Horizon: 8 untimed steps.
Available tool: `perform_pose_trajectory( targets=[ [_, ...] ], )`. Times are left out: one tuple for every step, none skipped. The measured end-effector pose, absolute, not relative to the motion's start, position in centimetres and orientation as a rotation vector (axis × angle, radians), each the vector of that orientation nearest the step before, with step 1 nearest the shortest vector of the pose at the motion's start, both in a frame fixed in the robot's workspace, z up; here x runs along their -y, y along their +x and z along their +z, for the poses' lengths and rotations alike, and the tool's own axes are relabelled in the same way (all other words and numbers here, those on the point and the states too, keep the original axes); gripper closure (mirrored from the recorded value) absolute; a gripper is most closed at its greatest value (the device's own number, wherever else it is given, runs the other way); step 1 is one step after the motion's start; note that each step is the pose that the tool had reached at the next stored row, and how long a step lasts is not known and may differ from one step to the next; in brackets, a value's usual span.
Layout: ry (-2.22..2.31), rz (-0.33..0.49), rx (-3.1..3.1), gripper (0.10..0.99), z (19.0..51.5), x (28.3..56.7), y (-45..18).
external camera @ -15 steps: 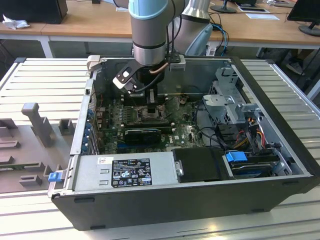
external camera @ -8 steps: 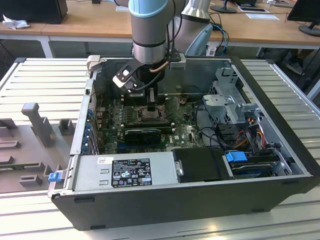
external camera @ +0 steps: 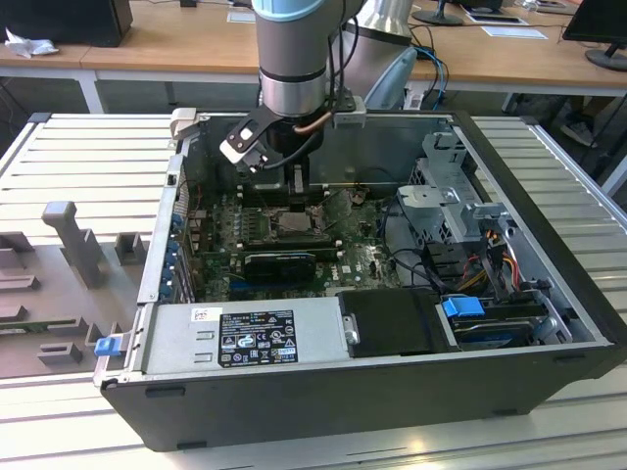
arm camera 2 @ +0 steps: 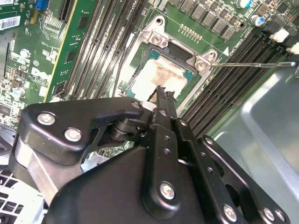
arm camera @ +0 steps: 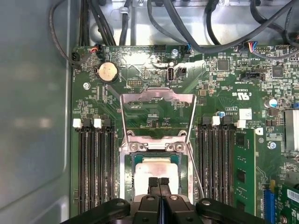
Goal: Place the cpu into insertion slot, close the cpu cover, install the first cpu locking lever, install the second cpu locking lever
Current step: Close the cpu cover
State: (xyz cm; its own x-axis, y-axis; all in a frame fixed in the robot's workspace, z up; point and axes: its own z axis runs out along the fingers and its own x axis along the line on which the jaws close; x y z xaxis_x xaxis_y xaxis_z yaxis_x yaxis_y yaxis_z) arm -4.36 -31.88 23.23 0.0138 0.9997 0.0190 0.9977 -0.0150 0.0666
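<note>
Over the open computer case [external camera: 392, 392] on the slatted bench [external camera: 88, 157], the arm [external camera: 294, 59] reaches almost straight down in the exterior view. Its wrist is just inside the case's rim, above the green board.

In the first wrist view the gripper [arm camera: 159, 181] is closed. Its two black fingertips [arm camera: 153, 183] are pressed flat against each other with nothing between them. They point at the middle of the cpu [arm camera: 156, 168], which lies flat in the insertion slot [arm camera: 125, 175], silver top up, with pale smears across it. Whether the tips touch the chip or hang just above it cannot be told.

The cpu cover [arm camera: 140, 96] is swung back off the slot. Green board shows through its window.

One thin locking lever [arm camera 2: 252, 64] stands free of the slot, slanting out over the black memory slots [arm camera: 96, 168] beside it.

The gripper's body hides the near edge of the cpu and slot in both wrist views. In the exterior view only the fingertips cover the far edge of the slot, so the chip is easy to make out.
</note>
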Motion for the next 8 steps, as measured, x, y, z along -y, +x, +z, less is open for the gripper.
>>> perform_pose_trajectory(
  targets=[
    [2.212, 0.094, -2.18, 0.98, 23.27, 31.88, -4.36],
    [2.212, 0.094, -2.18, 0.98, 23.32, 31.87, -4.36],
    [2.212, 0.094, -2.18, 0.98, 23.36, 31.88, -4.36],
    [2.212, 0.094, -2.18, 0.98, 23.38, 31.88, -4.36],
    [2.212, 0.094, -2.18, 0.98, 23.4, 31.88, -4.36],
    [2.212, 0.094, -2.18, 0.98, 23.42, 31.88, -4.36],
    [2.212, 0.094, -2.18, 0.98, 23.44, 31.88, -4.36],
    [2.212, 0.094, -2.18, 0.98, 23.55, 31.89, -4.36]
  ],
)
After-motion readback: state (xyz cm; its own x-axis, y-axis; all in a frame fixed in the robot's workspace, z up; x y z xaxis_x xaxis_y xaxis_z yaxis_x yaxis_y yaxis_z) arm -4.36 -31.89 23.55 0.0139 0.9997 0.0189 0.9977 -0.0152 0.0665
